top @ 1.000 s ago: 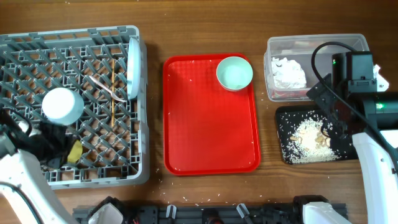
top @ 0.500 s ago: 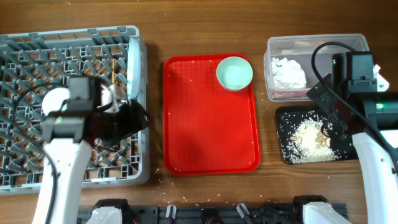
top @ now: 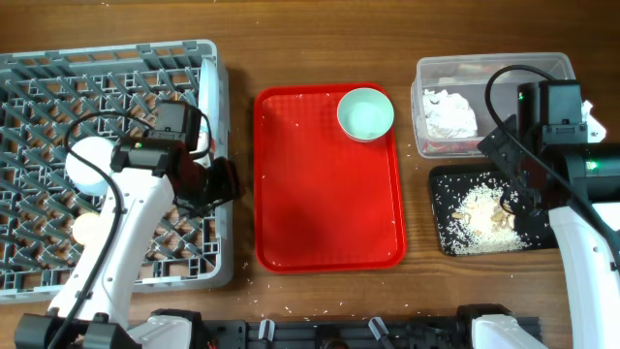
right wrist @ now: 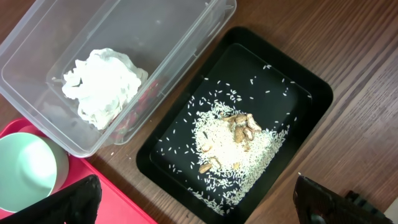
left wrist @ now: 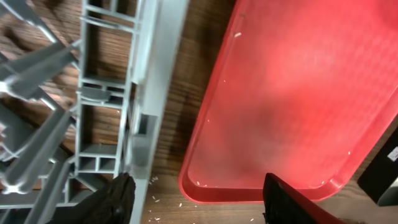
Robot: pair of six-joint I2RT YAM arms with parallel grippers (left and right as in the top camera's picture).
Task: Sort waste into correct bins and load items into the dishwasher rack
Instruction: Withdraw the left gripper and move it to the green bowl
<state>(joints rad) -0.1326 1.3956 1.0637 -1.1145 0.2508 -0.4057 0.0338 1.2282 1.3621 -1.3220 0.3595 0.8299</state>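
- Where the wooden table [top: 436, 29] begins at the left, we see the large square grey plastic dishwasher rack [top: 107, 50] with its lattice of pegs. A pale blue round bowl [top: 85, 167] sits in it toward the left, and a pale blue round plate [top: 207, 102] stands on edge along its right wall.
- We find the left gripper [left wrist: 198, 183] over the gap between the rack's right wall and the flat red plastic serving tray [top: 329, 213], its fingers [left wrist: 118, 198] spread apart with nothing between them.
- We note a second pale blue bowl [top: 365, 113] sitting upright in the red tray's far right corner.
- To the right, we see the clear plastic rectangular tub [top: 494, 66] holding the crumpled white paper napkin [right wrist: 102, 84], with a red scrap [right wrist: 148, 94] showing just beside it.
- Just in front of the tub lies the shallow black rectangular tray [right wrist: 305, 106], carrying loose whitish rice [right wrist: 230, 152] and beige food scraps [right wrist: 241, 123].
- We see the right gripper [right wrist: 198, 186] above that black tray, its fingers wide apart and empty.
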